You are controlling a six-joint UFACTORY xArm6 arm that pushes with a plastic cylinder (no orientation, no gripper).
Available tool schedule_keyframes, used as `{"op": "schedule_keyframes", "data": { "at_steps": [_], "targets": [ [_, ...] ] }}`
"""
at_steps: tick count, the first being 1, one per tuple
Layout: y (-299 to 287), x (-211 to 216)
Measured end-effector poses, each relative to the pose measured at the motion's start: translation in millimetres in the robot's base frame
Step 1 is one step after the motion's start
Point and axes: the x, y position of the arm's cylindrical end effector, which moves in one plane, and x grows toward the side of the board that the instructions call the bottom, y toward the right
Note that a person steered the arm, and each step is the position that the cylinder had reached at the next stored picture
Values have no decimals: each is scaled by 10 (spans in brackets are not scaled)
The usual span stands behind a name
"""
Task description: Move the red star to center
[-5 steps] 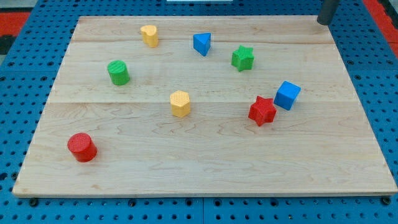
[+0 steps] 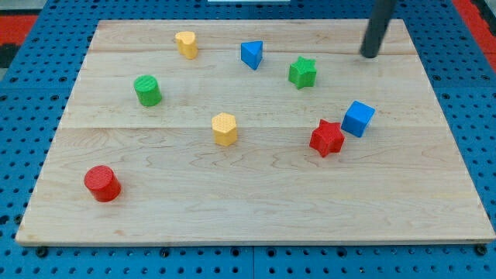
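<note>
Leaning down from the view's top right, my tip touches only the board, well above the red star and blue cube.

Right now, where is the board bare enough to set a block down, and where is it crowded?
Bare: the whole bottom strip right of the red cylinder, below the yellow hexagon and red star. Crowded: the right side, where the red star touches the blue cube, with the green star and my tip above.

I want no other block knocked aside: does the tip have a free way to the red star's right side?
Probably not: my tip is up-right of the red star, but the blue cube sits close against that side.
</note>
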Motion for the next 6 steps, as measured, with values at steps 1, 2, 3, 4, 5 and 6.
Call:
{"op": "schedule_keyframes", "data": {
  "at_steps": [1, 2, 3, 4, 5, 6],
  "targets": [
    [439, 719],
    [1147, 1228],
    [643, 1884],
    [-572, 1838],
    [-896, 1652],
    [-971, 1867]
  ]
}}
